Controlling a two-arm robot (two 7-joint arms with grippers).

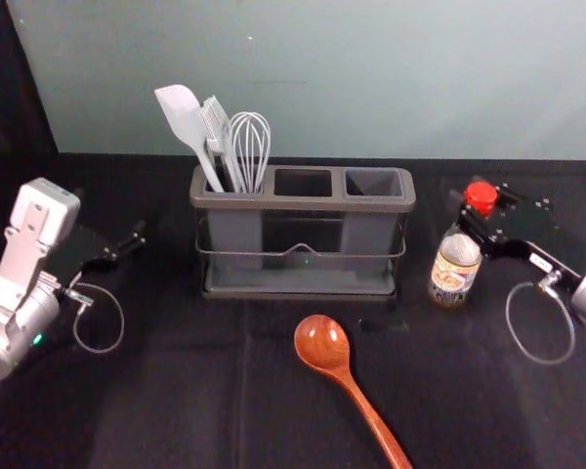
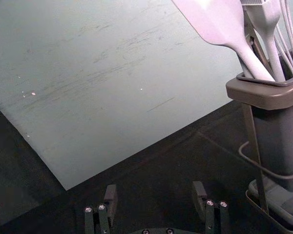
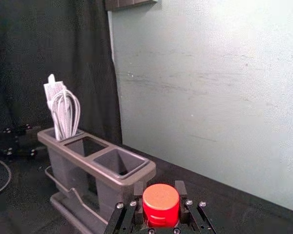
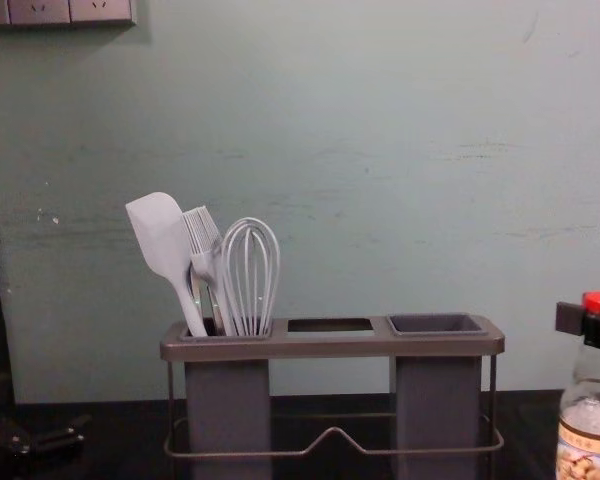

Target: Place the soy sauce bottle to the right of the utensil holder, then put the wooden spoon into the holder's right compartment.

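Bottle of soy sauce (image 1: pixel 452 270) is upright, R of the utensil holder (image 1: pixel 273 201) & a bit apart from it, w/ the right gripper's (image 1: pixel 479 213) fingers clamped on its neck just under the red cap (image 1: pixel 481 196); can't tell if its base touches the bench (image 1: pixel 176 391). That gripper reaches in from the R side. Wooden spoon (image 1: pixel 322 344) lies on the bench, near side of the holder, bowl twd the holder, handle running near & R. Holder's L comp. has a white spatula (image 1: pixel 181 112), a brush (image 1: pixel 215 124) & a whisk (image 1: pixel 250 147) standing in it, heads up, spatula leaning L. Left gripper (image 1: pixel 127 246) is parked L of the holder, well apart from it, fingers wide apart per its wrist view.
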